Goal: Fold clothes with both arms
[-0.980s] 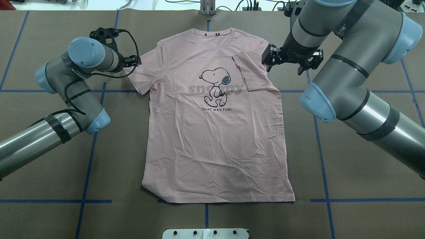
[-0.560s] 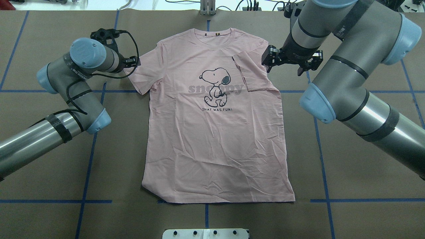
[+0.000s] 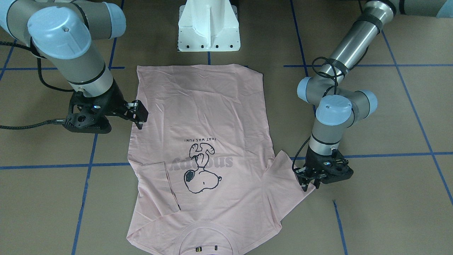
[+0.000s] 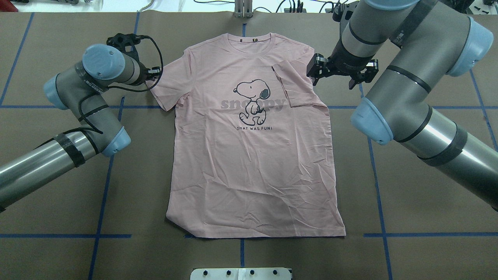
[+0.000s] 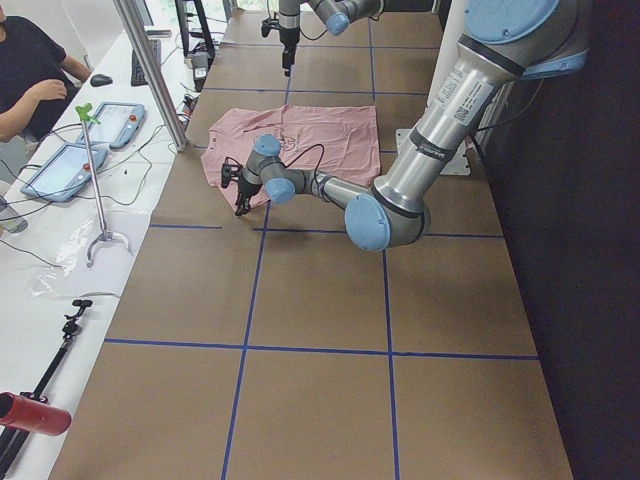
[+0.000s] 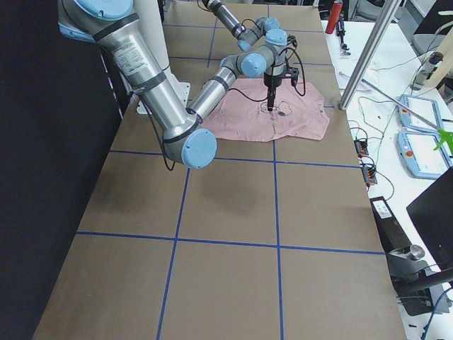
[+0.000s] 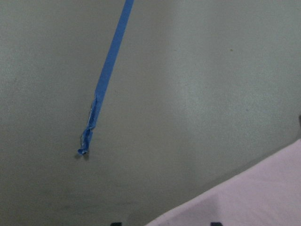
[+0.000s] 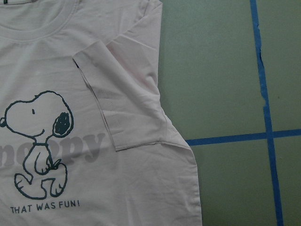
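white pedestal [image 3: 208,28] just beyond t-shirt [image 3: 212,106] hem

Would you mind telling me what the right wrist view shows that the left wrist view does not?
Only the right wrist view: the Snoopy print, ribbed collar and a sleeve folded onto the chest. Only the left wrist view: a frayed tape end. Both: the pink T-shirt, blue tape and the table covering.

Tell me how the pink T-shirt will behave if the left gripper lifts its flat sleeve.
Likely floppy: the T-shirt lies wrinkled and flat, its other sleeve already folded over. Probably light, being thin cloth; it should drape from the left gripper.
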### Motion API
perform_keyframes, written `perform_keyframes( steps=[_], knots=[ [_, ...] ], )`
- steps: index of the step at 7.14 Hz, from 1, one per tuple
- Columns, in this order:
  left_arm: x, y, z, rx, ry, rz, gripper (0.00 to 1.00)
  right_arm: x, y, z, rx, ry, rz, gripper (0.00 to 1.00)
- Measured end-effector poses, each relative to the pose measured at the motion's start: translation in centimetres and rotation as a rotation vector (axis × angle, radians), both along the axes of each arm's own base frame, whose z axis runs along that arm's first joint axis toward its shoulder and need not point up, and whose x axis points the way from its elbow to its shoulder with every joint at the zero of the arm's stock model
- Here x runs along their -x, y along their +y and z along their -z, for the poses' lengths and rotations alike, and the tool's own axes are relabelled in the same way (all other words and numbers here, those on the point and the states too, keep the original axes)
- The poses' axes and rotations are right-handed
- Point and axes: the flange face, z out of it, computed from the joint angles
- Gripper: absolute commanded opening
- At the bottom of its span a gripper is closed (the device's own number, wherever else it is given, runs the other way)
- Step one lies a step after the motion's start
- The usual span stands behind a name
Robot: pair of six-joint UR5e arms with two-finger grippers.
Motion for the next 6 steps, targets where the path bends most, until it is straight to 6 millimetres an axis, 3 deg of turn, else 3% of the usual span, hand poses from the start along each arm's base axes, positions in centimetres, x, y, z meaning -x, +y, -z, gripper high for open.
perform_keyframes(
  steps=[3,4,6],
  knots=[
    [0.1,-0.1,1.6,-0.013,0.017,-0.002,0.00,0.1,0.0,-0.9,0.007,0.011,0.006,1.00],
    [0.5,0.0,3.6,-0.016,0.026,-0.002,0.00,0.2,0.1,-1.5,0.005,0.010,0.007,1.00],
    [1.2,1.0,9.9,0.016,0.038,0.012,0.00,0.3,0.4,-2.7,-0.018,-0.013,0.006,1.00]
  ],
)
